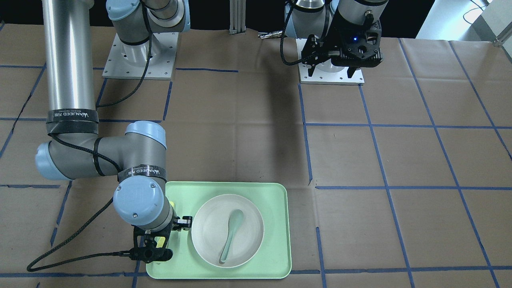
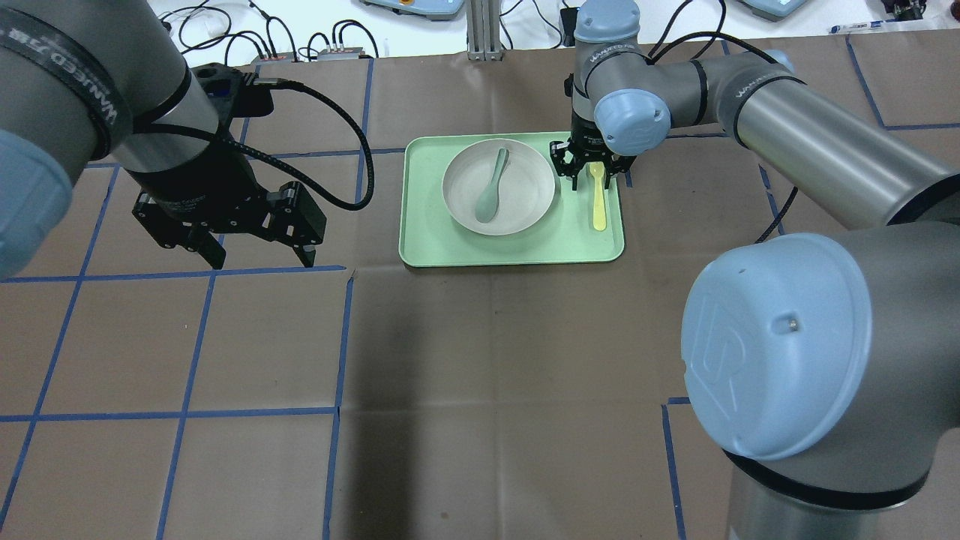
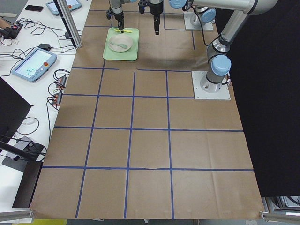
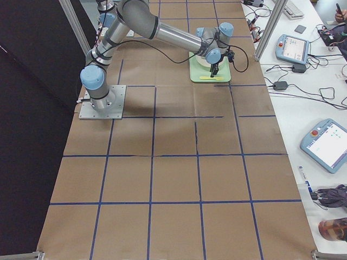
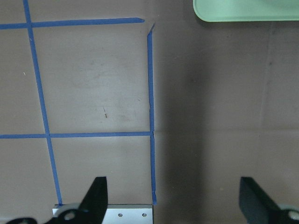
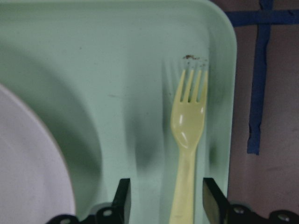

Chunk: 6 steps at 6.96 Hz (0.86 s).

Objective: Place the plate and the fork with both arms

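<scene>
The off-white plate sits on the light-green tray with a grey-green spoon lying in it. The pale-yellow fork lies flat on the tray to the right of the plate, tines toward the tray's far edge. My right gripper is open and low over the fork's handle end. In the right wrist view the fork lies between the two fingers, which do not touch it. My left gripper is open and empty above the table, left of the tray.
The table is brown paper with a blue tape grid. The left arm's base plate and the right arm's base plate are at the robot's side. The tray's corner shows in the left wrist view.
</scene>
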Each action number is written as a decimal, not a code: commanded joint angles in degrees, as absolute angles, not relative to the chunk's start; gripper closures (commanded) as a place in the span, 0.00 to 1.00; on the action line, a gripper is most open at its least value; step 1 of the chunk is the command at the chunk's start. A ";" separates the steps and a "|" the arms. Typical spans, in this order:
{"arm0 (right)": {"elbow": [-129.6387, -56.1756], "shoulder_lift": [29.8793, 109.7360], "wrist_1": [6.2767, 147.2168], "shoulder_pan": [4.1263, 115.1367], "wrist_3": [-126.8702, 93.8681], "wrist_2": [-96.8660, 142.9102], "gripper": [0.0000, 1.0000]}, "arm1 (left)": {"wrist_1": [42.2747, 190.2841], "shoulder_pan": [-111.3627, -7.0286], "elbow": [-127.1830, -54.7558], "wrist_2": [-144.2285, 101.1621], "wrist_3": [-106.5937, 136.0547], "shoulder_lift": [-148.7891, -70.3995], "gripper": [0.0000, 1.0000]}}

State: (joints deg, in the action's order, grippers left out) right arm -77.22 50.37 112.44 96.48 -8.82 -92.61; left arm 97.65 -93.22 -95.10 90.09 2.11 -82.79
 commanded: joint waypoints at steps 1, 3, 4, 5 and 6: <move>-77.60 54.20 110.58 95.89 -5.91 -92.72 0.00 | 97.73 -93.25 -95.10 90.09 2.11 -82.79 0.00; -78.05 62.01 102.70 93.88 -0.81 -92.99 0.00 | 97.65 -93.25 -95.10 90.09 2.20 -82.79 0.00; -78.13 66.57 97.17 92.21 2.17 -92.99 0.00 | 97.65 -93.25 -95.10 90.09 2.20 -82.79 0.00; -78.13 71.06 92.16 90.46 4.02 -92.90 0.00 | 97.65 -93.25 -95.10 90.09 2.20 -82.79 0.00; -78.83 74.67 87.41 90.09 4.13 -92.90 0.00 | 97.65 -93.25 -95.10 90.09 2.20 -82.79 0.00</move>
